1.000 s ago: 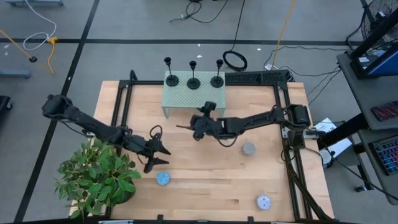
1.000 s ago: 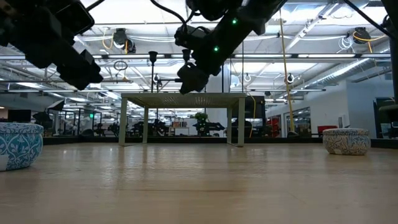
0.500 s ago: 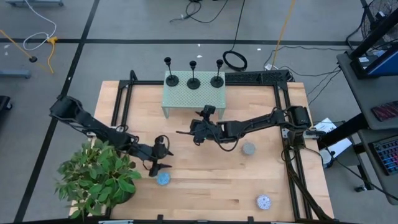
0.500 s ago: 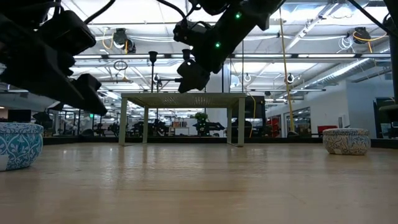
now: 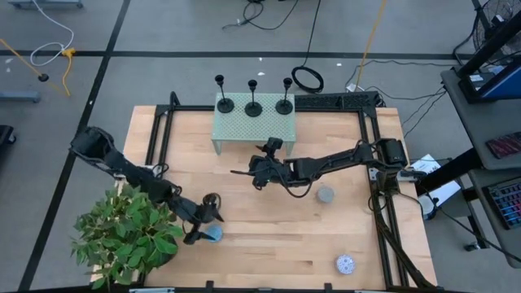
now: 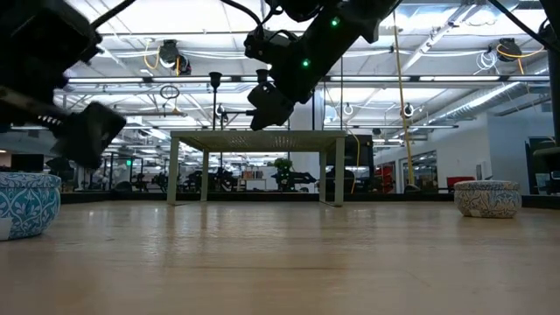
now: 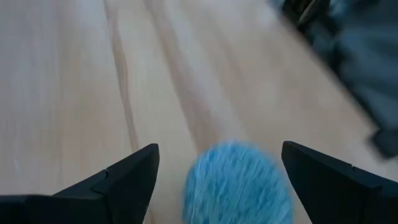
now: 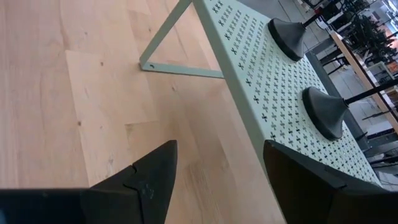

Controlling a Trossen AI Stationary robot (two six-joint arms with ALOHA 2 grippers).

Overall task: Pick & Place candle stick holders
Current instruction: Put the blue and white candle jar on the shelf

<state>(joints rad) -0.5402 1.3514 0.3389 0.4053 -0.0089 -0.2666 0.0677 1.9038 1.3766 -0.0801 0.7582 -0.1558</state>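
Left gripper [image 7: 217,180] spread wide over blue candle [image 5: 213,233]; right gripper [image 8: 217,180] open beside shelf [image 8: 261,81]. Risk: nudging candle sideways, or clipping holders [image 5: 253,107].

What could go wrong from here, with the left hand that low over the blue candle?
1. The open left hand straddles the blue candle; it may nudge it sideways.
2. The plant crowds the left arm; leaves could snag.
3. The open right hand hovers near the perforated shelf; an advance could hit its edge.
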